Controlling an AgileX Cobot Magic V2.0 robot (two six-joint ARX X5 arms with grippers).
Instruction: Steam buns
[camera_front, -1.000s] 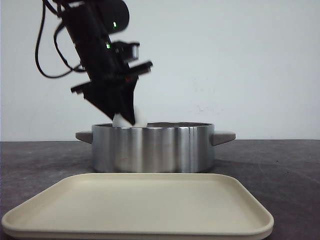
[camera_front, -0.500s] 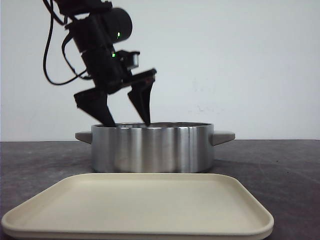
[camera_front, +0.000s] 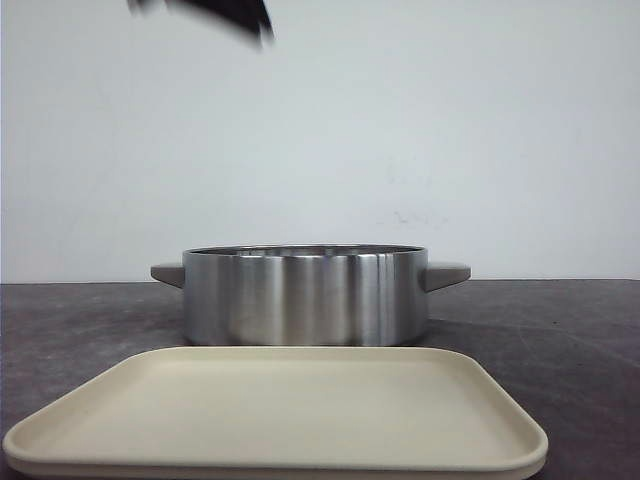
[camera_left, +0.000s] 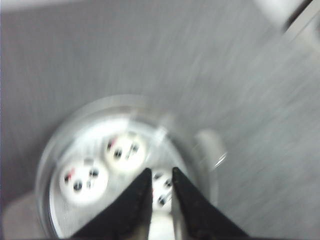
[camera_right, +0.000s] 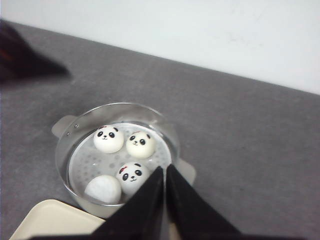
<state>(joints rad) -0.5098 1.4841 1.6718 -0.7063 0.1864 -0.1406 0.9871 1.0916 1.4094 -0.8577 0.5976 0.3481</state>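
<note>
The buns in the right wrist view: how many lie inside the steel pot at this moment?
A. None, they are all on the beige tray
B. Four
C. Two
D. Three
B. The right wrist view shows four white buns on the perforated insert inside the pot: three show panda faces and one is turned so its face is hidden, while the beige tray holds none.

From the front, the pot (camera_front: 305, 295) wall hides the buns completely. The left gripper (camera_front: 215, 12) is a dark blur cut off by the top edge; its jaw state is unreadable there. The left wrist view is smeared by motion: four buns (camera_left: 83, 180) show, one partly behind the fingers (camera_left: 135, 205). In the right wrist view the tray (camera_right: 52, 220) is cut by the bottom edge, and one bun (camera_right: 103, 189) shows no face.
</note>
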